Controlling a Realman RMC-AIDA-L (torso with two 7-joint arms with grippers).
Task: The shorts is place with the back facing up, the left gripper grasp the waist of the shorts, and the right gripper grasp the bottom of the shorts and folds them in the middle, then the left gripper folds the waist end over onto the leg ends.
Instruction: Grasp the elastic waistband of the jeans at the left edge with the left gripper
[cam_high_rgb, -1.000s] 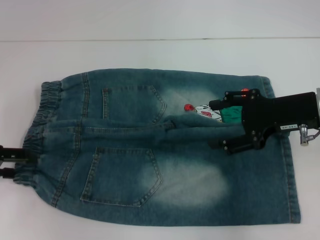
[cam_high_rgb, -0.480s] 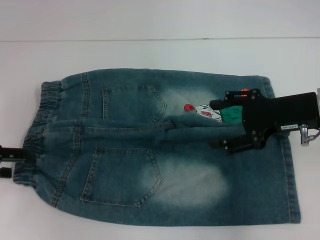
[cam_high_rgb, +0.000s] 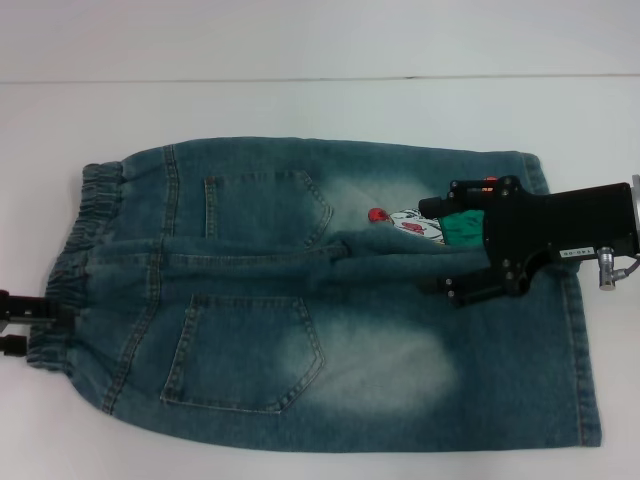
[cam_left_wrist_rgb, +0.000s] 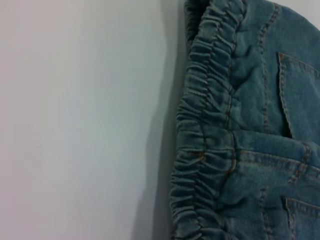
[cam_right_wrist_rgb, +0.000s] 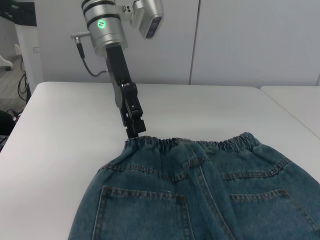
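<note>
The blue denim shorts (cam_high_rgb: 300, 310) lie flat on the table, back pockets up. Their ruffled waist (cam_high_rgb: 75, 250) is at the left and the straight leg hems (cam_high_rgb: 582, 330) at the right. My left gripper (cam_high_rgb: 22, 326) sits at the waistband's outer edge, low on the left. The right wrist view shows the left gripper (cam_right_wrist_rgb: 135, 131) with its tip touching the waistband (cam_right_wrist_rgb: 195, 142). The left wrist view holds the gathered waistband (cam_left_wrist_rgb: 205, 125) and parts of the back pockets. My right gripper (cam_high_rgb: 438, 248) is open over the middle seam beside the cartoon patch (cam_high_rgb: 412, 224), well inside the hems.
The white table (cam_high_rgb: 300, 100) runs all around the shorts, with its far edge along the top of the head view. In the right wrist view, a second white table (cam_right_wrist_rgb: 300, 100) stands off to one side, with white cabinet doors behind.
</note>
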